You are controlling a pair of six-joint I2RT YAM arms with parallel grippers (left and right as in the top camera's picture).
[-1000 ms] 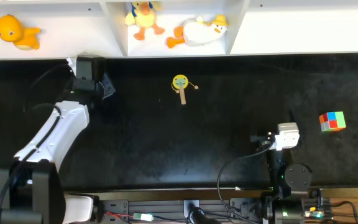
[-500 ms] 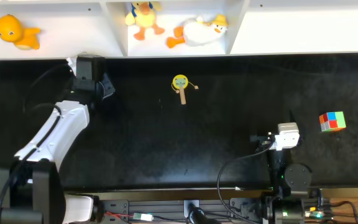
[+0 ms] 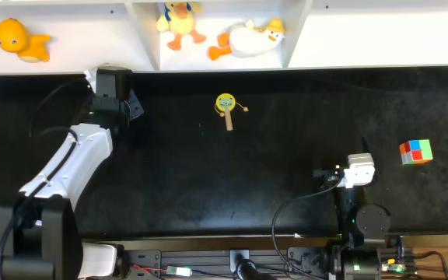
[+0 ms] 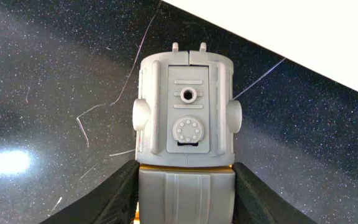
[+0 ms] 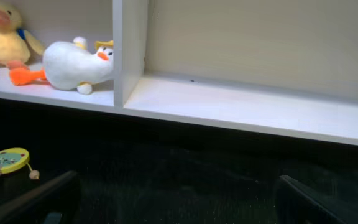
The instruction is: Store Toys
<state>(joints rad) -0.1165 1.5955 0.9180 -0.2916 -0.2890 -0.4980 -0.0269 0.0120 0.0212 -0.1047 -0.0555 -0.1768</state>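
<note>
Matte black left fingers (image 4: 112, 198) pinch the lower body of a grey plastic robot toy (image 4: 185, 102). The toy is a ribbed, drum-shaped figure with round side knobs and two small studs on top. It is held upright just in front of the white shelf (image 3: 364, 50), before its left compartment.

In that compartment sits a smooth, rounded orange rubber duck (image 3: 20, 39). The middle compartment holds a yellow plush duck (image 3: 179, 22) beside a white plush goose with orange feet (image 3: 247, 40), which lies on its side. A flat white divider panel (image 5: 128, 53) stands between the plush pair and the right compartment.

On the speckled, lightly scratched black worktop (image 3: 286, 155), a round yellow rattle drum with a wooden handle (image 3: 225, 109) lies near the shelf's middle compartment. A multicoloured cube (image 3: 415, 152) sits well out from the shelf, in front of its right compartment. The dark, blocky right fingers (image 5: 42, 200) are spread wide, facing the shelf from well back.
</note>
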